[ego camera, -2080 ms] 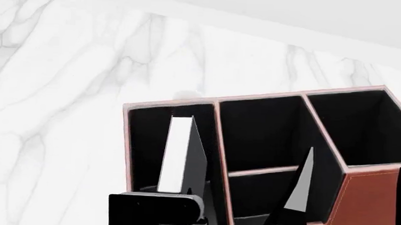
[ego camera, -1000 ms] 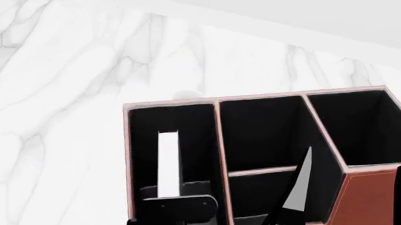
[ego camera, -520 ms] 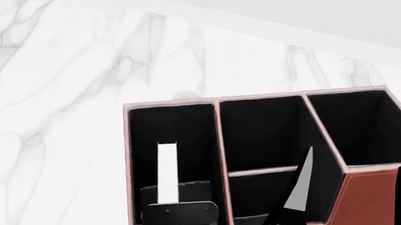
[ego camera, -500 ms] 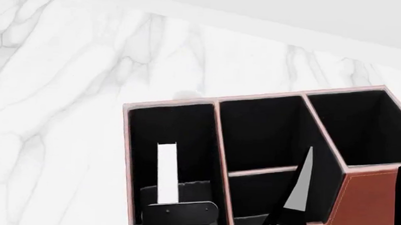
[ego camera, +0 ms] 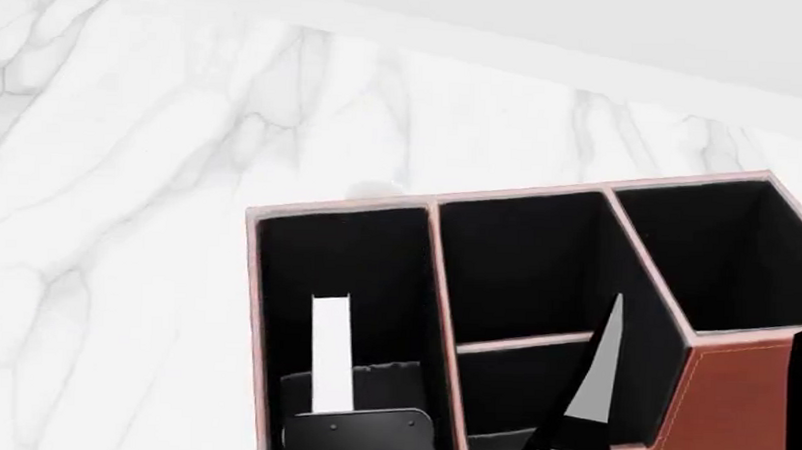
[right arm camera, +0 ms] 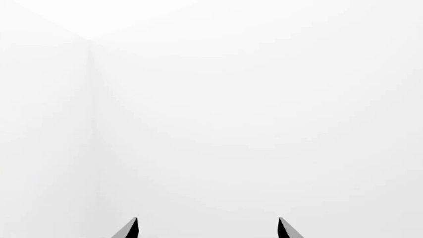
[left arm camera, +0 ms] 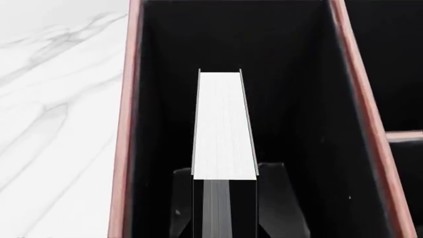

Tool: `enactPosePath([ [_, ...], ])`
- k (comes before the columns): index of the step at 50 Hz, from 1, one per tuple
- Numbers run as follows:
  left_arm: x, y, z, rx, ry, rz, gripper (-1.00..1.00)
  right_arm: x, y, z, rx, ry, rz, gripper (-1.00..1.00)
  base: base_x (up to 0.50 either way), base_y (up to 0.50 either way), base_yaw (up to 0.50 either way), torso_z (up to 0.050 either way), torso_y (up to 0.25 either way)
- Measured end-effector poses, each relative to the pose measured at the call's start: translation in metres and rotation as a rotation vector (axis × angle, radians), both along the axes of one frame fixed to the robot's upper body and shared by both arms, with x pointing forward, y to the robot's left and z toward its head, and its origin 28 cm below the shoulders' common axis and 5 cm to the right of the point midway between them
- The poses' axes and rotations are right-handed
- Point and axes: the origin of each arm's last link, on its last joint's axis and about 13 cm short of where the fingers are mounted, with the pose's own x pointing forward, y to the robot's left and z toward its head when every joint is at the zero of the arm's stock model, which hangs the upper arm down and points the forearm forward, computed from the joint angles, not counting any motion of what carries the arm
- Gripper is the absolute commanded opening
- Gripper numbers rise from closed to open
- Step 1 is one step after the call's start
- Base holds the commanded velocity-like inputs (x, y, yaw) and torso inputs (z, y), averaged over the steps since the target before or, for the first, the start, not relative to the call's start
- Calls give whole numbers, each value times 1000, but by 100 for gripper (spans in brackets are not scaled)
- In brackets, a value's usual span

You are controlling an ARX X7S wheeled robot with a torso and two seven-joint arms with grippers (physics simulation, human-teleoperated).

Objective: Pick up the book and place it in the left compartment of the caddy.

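My left gripper (left arm camera: 225, 198) clamps the book (left arm camera: 223, 126), which stands upright on edge, pages up, inside the left compartment (ego camera: 286, 281) of the caddy (ego camera: 755, 407), clear of both walls. I should lower it straight and centered until it seats, then release without dragging it. My right gripper (right arm camera: 208, 229) is spread wide, holding nothing, and should stay clear.

Left end effector (left arm camera: 225, 198) lowered between dark walls, black fingers (left arm camera: 274, 198) parted either side of a thick black hardcover book (left arm camera: 223, 134), contact unclear. Right end effector (right arm camera: 208, 229) raised, pointed tips spread wide, holding nothing.
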Motion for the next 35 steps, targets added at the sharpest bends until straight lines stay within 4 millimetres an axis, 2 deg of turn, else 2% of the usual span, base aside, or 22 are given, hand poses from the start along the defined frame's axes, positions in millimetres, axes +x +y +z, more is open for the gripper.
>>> enactPosePath([
  [8,0,0,-1,-1,4,-4,-100,0,0,0,0,0,1,100,0,0,0,0,1],
  [9,0,1,-1,-1,4,-4,100,0,0,0,0,0,1,100,0,0,0,0,0],
  [35,2,-1,2,-20,-20,-44,100,0,0,-1,1,1,3,100,0,0,0,0,0],
])
